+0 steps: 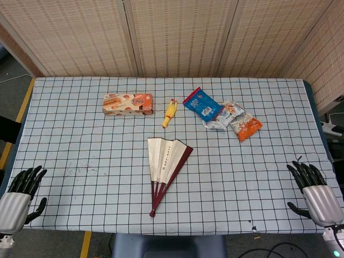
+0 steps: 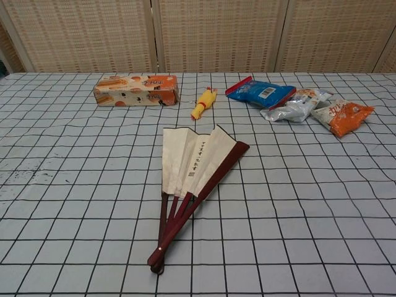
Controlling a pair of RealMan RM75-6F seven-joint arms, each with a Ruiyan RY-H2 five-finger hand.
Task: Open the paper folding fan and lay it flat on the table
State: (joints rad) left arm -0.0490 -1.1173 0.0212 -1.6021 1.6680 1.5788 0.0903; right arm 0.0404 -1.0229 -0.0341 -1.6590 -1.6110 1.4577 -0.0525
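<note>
The paper folding fan [image 1: 167, 165] lies flat on the checked tablecloth near the middle front, partly spread, with cream paper leaves and dark red ribs that meet at a pivot toward me. In the chest view the fan [image 2: 193, 173] fills the centre. My left hand [image 1: 21, 192] hovers above the table's front left corner, fingers apart, holding nothing. My right hand [image 1: 314, 189] hovers above the front right corner, fingers spread and empty. Both hands are far from the fan and neither shows in the chest view.
Behind the fan lie an orange snack box [image 1: 128, 104], a small yellow rubber chicken [image 1: 170, 112], a blue snack bag [image 1: 201, 104], a silver packet [image 1: 223, 116] and an orange packet [image 1: 246, 128]. A woven screen [image 1: 177, 37] stands behind the table.
</note>
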